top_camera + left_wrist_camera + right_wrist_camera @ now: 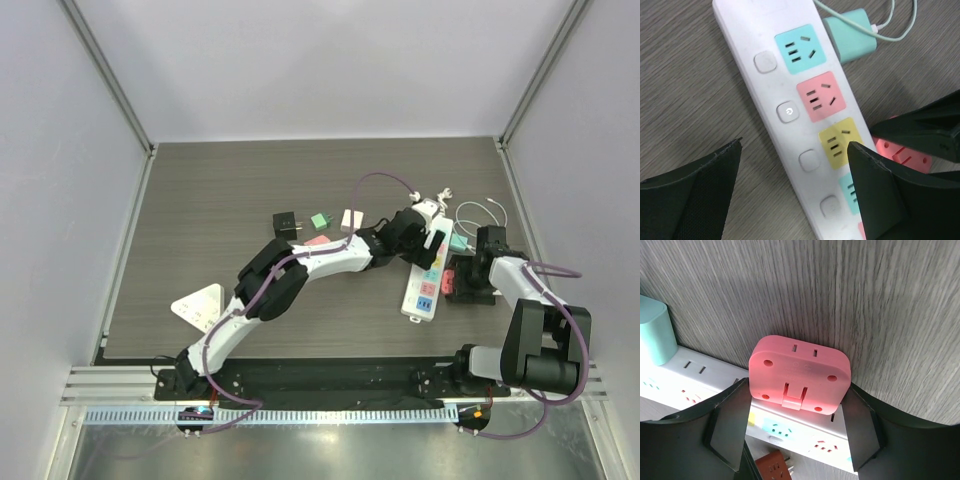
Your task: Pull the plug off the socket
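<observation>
Your right tool (799, 390) is closed on the pink plug (799, 364), one finger pressed to each side, holding it at the edge of the white power strip (710, 375), next to the teal socket between the yellow and pink ones. Your left tool (795, 150) hangs wide open over the strip, gripping nothing. A mint charger (850, 35) sits just beside the strip's far end on the counter (220, 190).

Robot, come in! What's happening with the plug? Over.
Left gripper: jaws open, over power strip. Right gripper: jaws shut on pink plug. Nothing in the way.
</observation>
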You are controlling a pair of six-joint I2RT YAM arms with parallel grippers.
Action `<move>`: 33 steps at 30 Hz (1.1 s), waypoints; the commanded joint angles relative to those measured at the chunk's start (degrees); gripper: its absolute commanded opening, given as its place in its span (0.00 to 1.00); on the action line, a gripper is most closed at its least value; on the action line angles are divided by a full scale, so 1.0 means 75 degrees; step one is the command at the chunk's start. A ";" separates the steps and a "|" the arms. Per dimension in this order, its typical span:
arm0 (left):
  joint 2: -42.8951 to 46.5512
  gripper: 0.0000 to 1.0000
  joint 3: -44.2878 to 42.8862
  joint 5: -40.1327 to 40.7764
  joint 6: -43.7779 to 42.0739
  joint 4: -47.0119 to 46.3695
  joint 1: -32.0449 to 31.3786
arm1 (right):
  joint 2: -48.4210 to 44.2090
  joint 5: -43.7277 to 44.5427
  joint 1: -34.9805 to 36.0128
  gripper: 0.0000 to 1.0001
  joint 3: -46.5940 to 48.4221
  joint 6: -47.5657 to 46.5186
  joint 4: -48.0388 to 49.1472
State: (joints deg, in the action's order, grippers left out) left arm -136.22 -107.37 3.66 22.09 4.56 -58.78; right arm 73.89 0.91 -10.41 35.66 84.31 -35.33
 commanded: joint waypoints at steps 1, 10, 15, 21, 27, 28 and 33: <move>-0.0258 0.88 -0.0472 0.0437 0.0125 0.0013 -0.0084 | -0.0008 -0.0015 0.0088 0.01 -0.0067 -0.0156 -0.0024; -0.0985 0.88 -0.1398 0.0660 0.0500 0.0505 -0.0201 | 0.0051 -0.0367 0.0123 0.01 -0.0067 -0.0179 0.0094; -0.1231 0.89 -0.1808 0.0800 0.0863 0.0705 -0.0201 | 0.0039 -0.0437 0.0135 0.01 -0.0114 -0.0144 0.0152; -0.1430 0.89 -0.1949 0.0778 0.1062 0.0799 -0.0201 | 0.0016 -0.0472 0.0146 0.01 -0.0172 -0.0086 0.0199; -0.1618 0.89 -0.1984 0.0602 0.1180 0.0810 -0.0224 | 0.0027 -0.0473 0.0158 0.01 -0.0173 -0.0039 0.0234; -0.1641 0.90 -0.1996 0.0567 0.1261 0.0845 -0.0225 | 0.0027 -0.0473 0.0158 0.01 -0.0184 -0.0015 0.0246; -0.1829 0.91 -0.2031 0.0356 0.1438 0.0962 -0.0225 | 0.0027 -0.0601 0.0158 0.01 -0.0231 0.0067 0.0340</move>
State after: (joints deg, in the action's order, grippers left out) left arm -146.69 -122.04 8.27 31.64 8.36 -59.96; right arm 73.89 -1.06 -9.91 35.16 84.64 -34.39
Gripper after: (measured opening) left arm 0.905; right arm 0.723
